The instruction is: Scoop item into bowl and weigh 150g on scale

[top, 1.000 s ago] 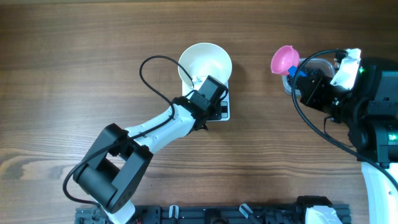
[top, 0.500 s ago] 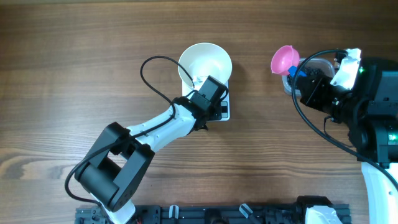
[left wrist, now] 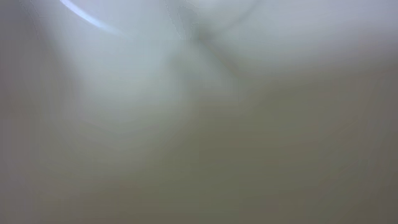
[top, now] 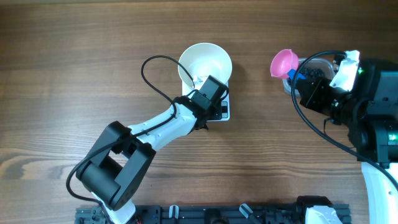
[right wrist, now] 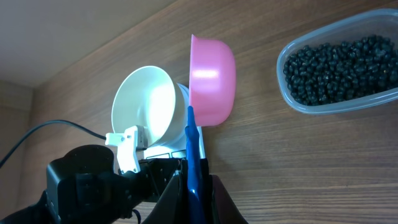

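White bowl point(top: 208, 59) sits on scale point(top: 225, 112) at mid bench point(top: 74, 62). L claw point(top: 205, 87) is closed narrow at the bowl's near rim, over the scale. Can't tell if it pinches the rim; its wrist cam is a white blur. R claw point(right wrist: 194, 180) clamps the blue handle of pink scoop point(right wrist: 211, 78), held up betw. bowl & clear tub point(right wrist: 298, 104) of black beans point(right wrist: 339, 68).

The bench point(top: 74, 56) is a brown wood-grain surface. Two things rest directly on it: the white scale point(top: 224, 111) near the centre, and a clear plastic tub point(right wrist: 311, 109) well apart from it, toward the right side.
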